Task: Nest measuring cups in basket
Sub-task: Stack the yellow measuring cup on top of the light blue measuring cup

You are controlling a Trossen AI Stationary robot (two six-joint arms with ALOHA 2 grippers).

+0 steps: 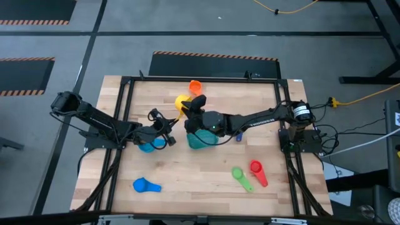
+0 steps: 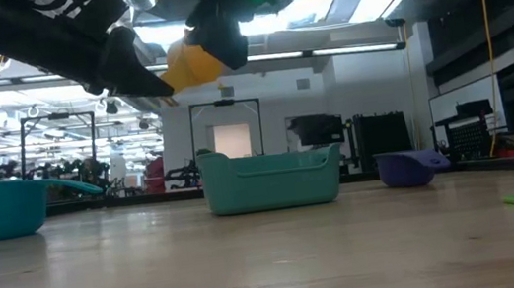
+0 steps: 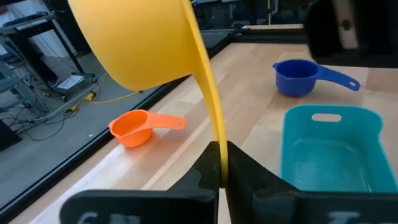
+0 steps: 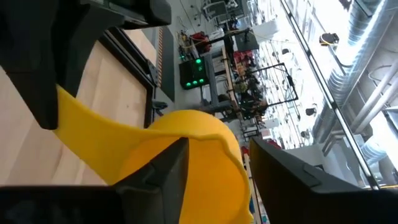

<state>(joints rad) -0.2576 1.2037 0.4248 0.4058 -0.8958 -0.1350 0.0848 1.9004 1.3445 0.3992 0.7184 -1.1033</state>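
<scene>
The yellow measuring cup (image 1: pixel 182 102) is up in the air over the table's far middle, above and just beyond the teal basket (image 1: pixel 201 139). My left gripper (image 3: pixel 222 163) is shut on its handle. My right gripper (image 4: pixel 217 152) is open, with one finger on either side of the cup's bowl (image 4: pixel 199 134). The orange cup (image 3: pixel 134 127) and the dark blue cup (image 3: pixel 297 76) sit on the wood. A light blue cup (image 1: pixel 149 145) lies under my left arm, and another blue one (image 1: pixel 145 185) lies near the front. Green (image 1: pixel 240 177) and red (image 1: pixel 257 172) cups lie at the front right. My left gripper pinches the yellow cup's flat handle near its free end (image 3: pixel 219 149) between its two fingers, coming from the table's left. The cup is lifted clear and its bowl (image 3: pixel 140 40) stands out beyond the fingertips. My right gripper's fingers (image 4: pixel 163 171) flank the bowl; I cannot tell whether they touch it.
The basket (image 2: pixel 272 179) stands upright on the table with nothing showing above its rim. A black frame (image 1: pixel 125 94) borders the wooden top. Bare wood lies between the basket and the front cups.
</scene>
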